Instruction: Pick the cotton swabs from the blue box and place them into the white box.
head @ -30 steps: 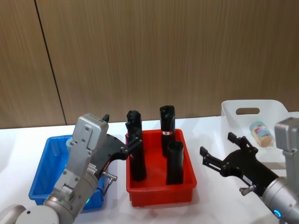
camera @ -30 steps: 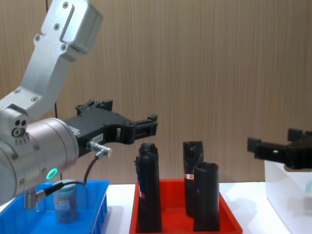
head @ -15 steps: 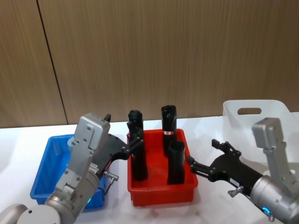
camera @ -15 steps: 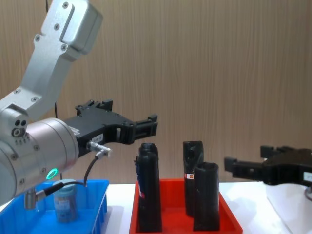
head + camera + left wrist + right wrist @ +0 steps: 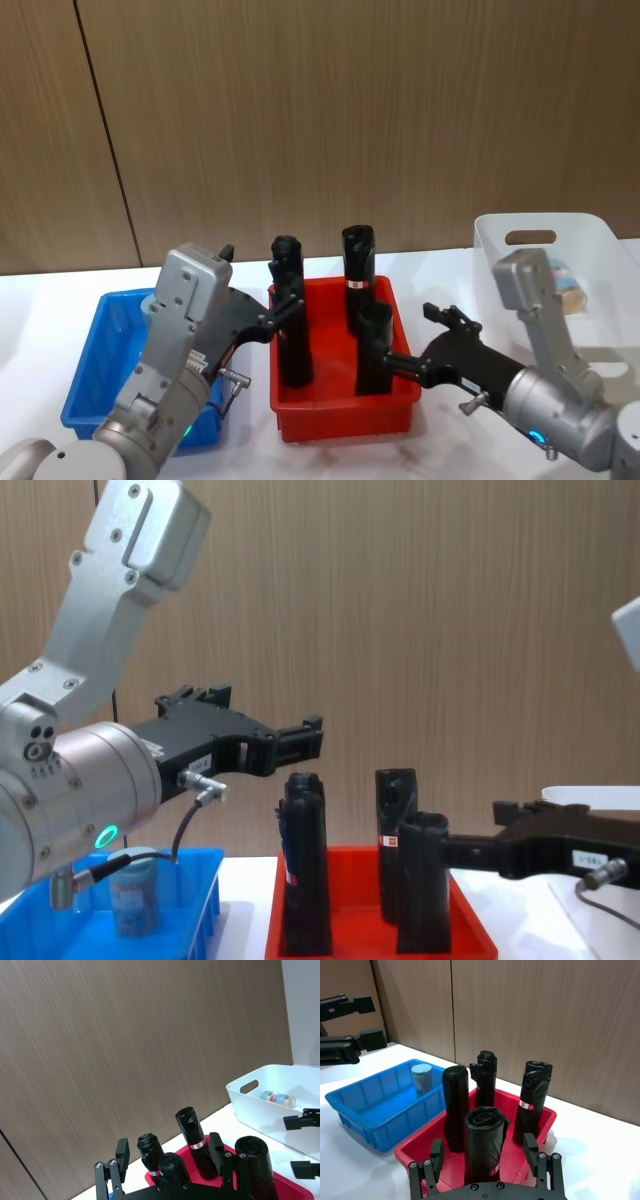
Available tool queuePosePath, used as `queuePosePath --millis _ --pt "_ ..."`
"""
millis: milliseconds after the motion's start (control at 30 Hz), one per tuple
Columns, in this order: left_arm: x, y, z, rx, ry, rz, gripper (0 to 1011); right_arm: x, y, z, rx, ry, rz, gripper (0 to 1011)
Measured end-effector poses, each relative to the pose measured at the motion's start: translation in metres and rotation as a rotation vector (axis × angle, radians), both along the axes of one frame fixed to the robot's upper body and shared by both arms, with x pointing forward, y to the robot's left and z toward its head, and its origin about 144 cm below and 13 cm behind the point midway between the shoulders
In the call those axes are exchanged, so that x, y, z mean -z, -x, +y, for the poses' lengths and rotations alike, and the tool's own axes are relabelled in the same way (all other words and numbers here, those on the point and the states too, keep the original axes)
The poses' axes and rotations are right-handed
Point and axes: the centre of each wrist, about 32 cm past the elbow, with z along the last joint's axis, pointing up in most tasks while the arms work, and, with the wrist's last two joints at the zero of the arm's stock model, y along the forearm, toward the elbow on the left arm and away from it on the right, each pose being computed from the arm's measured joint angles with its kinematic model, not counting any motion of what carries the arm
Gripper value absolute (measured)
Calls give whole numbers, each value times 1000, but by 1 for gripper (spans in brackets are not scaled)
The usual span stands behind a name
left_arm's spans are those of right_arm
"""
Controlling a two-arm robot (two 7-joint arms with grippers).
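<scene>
One cotton swabs jar (image 5: pixel 422 1077) stands upright in the blue box (image 5: pixel 365 1105), and it also shows low in the chest view as jar (image 5: pixel 133 890) in the blue box (image 5: pixel 195 895). Another cotton swabs jar (image 5: pixel 562 283) lies in the white box (image 5: pixel 540 240), also seen from the left wrist (image 5: pixel 277 1098). My left gripper (image 5: pixel 262 285) hangs open above the gap between the blue box (image 5: pixel 95 370) and the red tray. My right gripper (image 5: pixel 412 338) is open and empty beside the red tray's right side, close to the front black roll (image 5: pixel 375 345).
A red tray (image 5: pixel 345 415) with several tall black rolls (image 5: pixel 455 1105) stands between the two boxes. The white box (image 5: pixel 250 1095) sits at the far right of the white table. A wooden wall runs behind.
My right gripper has moved left, from beside the white box to the red tray's right side by the front roll. The left arm has not moved.
</scene>
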Motion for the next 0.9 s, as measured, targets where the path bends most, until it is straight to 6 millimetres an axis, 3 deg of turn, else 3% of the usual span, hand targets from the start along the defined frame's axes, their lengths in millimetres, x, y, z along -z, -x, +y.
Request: queuePosePath --millis 900 --pt "0 0 0 0 0 0 1004 9 -36 28 -31 46 39 1002"
